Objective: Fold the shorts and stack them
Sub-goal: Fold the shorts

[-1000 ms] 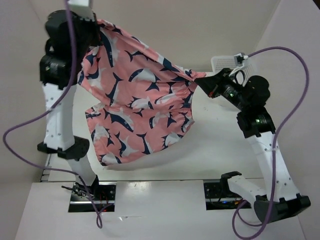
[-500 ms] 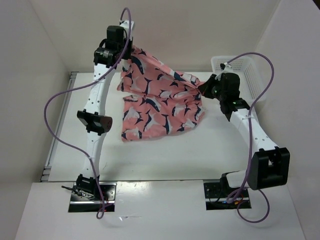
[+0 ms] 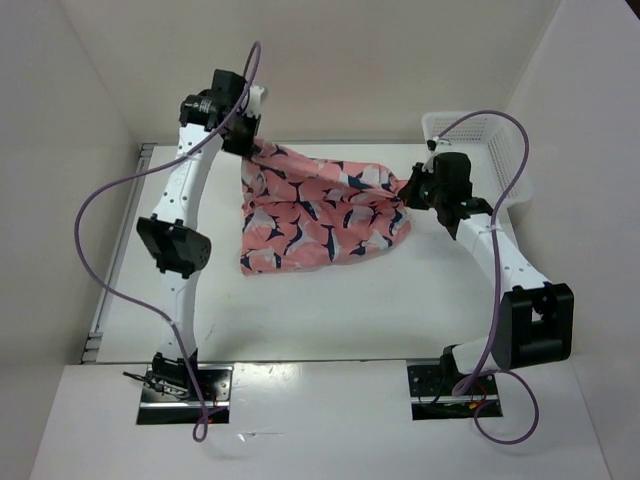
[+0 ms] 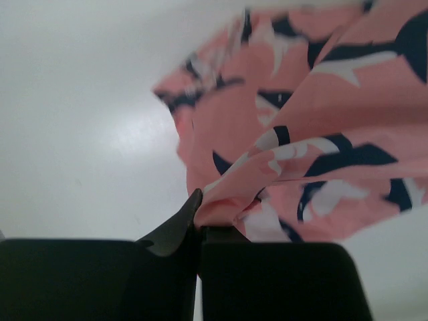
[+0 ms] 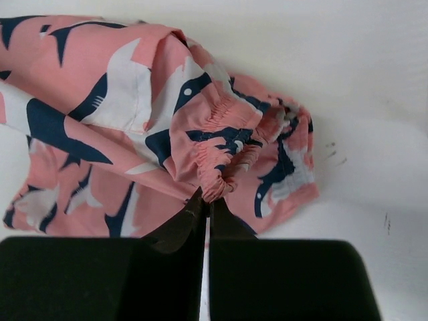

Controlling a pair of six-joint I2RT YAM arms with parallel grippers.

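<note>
The salmon-pink shorts (image 3: 320, 215) with navy and white shark shapes hang stretched between my two grippers, their lower part draped on the white table. My left gripper (image 3: 247, 140) is shut on the cloth's upper left corner; in the left wrist view the gripper (image 4: 198, 217) pinches a fold of the shorts (image 4: 314, 134). My right gripper (image 3: 410, 185) is shut on the gathered elastic waistband at the right; in the right wrist view the gripper (image 5: 206, 200) clamps the shorts' (image 5: 134, 107) ruffled edge.
A white mesh basket (image 3: 490, 140) stands at the back right, just behind my right arm. A metal rail (image 3: 120, 250) runs along the table's left edge. White walls close in the left, back and right sides.
Both grippers have moved away from the camera and down toward the table with the shorts. The cloth, earlier hanging high and spread, now rests partly on the table.
</note>
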